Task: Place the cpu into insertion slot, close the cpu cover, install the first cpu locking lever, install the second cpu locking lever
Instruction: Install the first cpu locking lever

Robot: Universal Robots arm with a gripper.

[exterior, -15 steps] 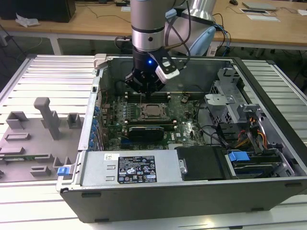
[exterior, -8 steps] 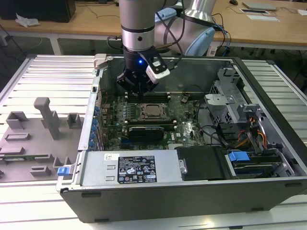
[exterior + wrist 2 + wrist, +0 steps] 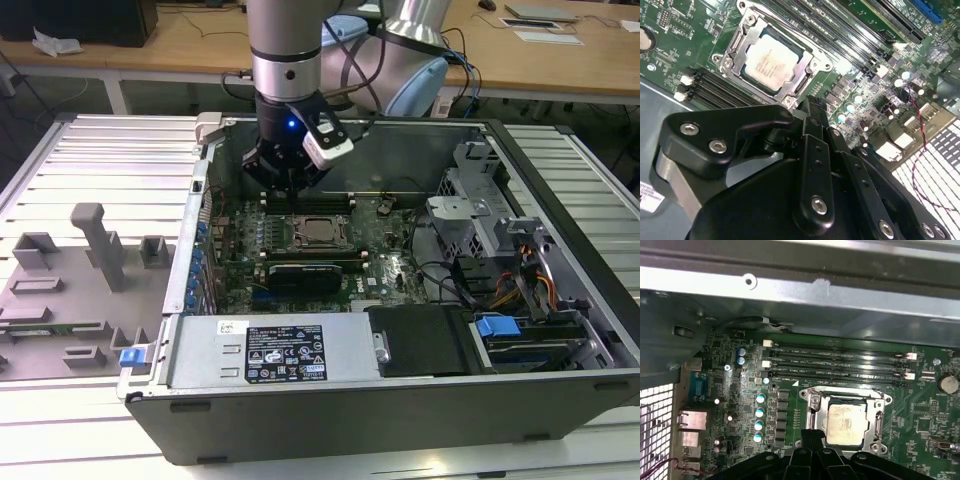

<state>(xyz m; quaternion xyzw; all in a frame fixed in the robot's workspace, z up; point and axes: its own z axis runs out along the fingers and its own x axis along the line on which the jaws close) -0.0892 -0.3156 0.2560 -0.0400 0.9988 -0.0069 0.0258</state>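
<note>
claw (image 3: 810, 103), fingers together and empty, hangs by the cpu cover (image 3: 740, 46); the cpu (image 3: 771, 61) lies just beyond its tips.

Open computer case (image 3: 400, 420) on a grey slotted table (image 3: 110, 160). Inside: green motherboard (image 3: 385, 270) with long memory slots (image 3: 840, 362) on both sides of the cpu, a black card (image 3: 305, 275), a labelled silver power supply (image 3: 210, 350) and a metal drive cage (image 3: 470, 215). Grey fixture blocks (image 3: 100, 245) stand towards the exterior view's left; wooden desks (image 3: 200, 45) lie behind.

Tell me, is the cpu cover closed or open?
Closed: the cpu cover lies flat, framing the cpu seated in its window.
</note>
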